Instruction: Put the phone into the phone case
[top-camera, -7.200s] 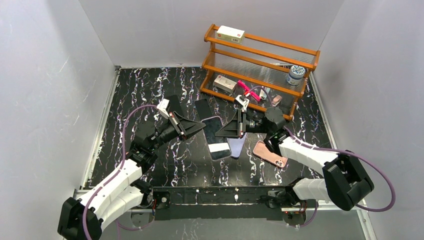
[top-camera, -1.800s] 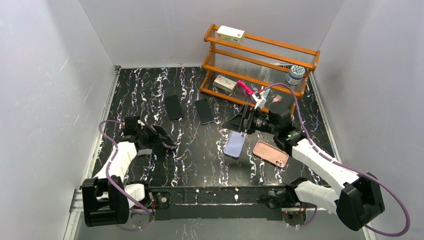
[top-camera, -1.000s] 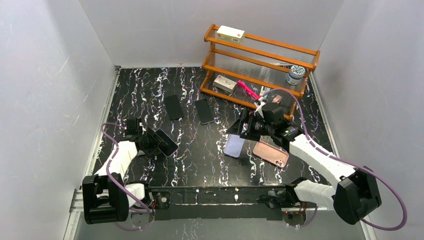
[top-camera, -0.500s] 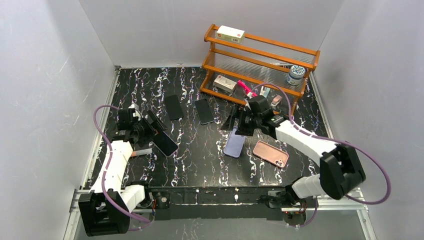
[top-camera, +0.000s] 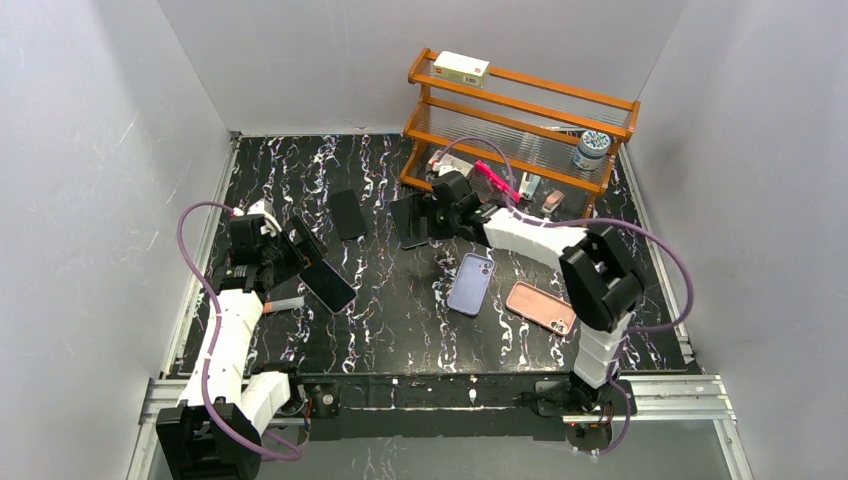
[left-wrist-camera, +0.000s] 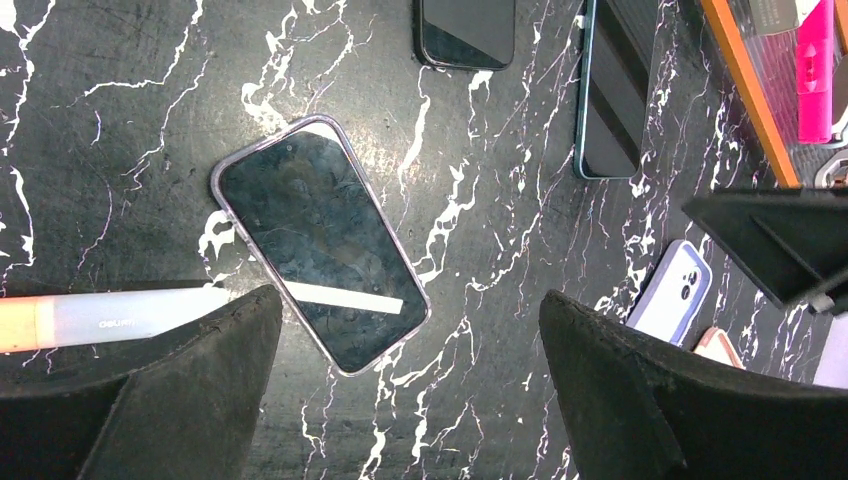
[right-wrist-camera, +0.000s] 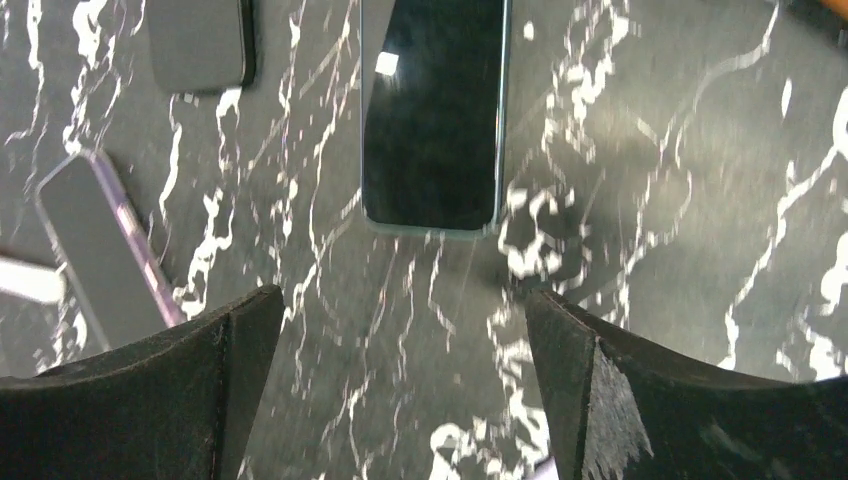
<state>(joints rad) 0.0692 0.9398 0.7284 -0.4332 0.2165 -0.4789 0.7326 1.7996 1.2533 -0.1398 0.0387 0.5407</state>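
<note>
A dark-screened phone rimmed by a clear purplish phone case (left-wrist-camera: 318, 255) lies flat on the black marble table (top-camera: 390, 310), also seen from above (top-camera: 325, 286). My left gripper (left-wrist-camera: 410, 298) hovers open well above it, nothing between the fingers; in the top view the left gripper (top-camera: 290, 252) is at the table's left. My right gripper (right-wrist-camera: 402, 295) is open and empty, hanging over a teal-edged dark phone (right-wrist-camera: 435, 110); from above the right gripper (top-camera: 432, 214) sits beside that phone (top-camera: 407, 221).
A black phone (top-camera: 347, 213) lies behind. A lavender phone (top-camera: 470, 283) and a pink one (top-camera: 540, 306) lie face down mid-right. A white tube (left-wrist-camera: 110, 315) rests by the cased phone. The wooden shelf (top-camera: 520, 120) stands at the back right.
My left gripper opened, let go of the cased phone and rose off it. The right arm swung left and back from the lavender phone to over the teal-edged phone.
</note>
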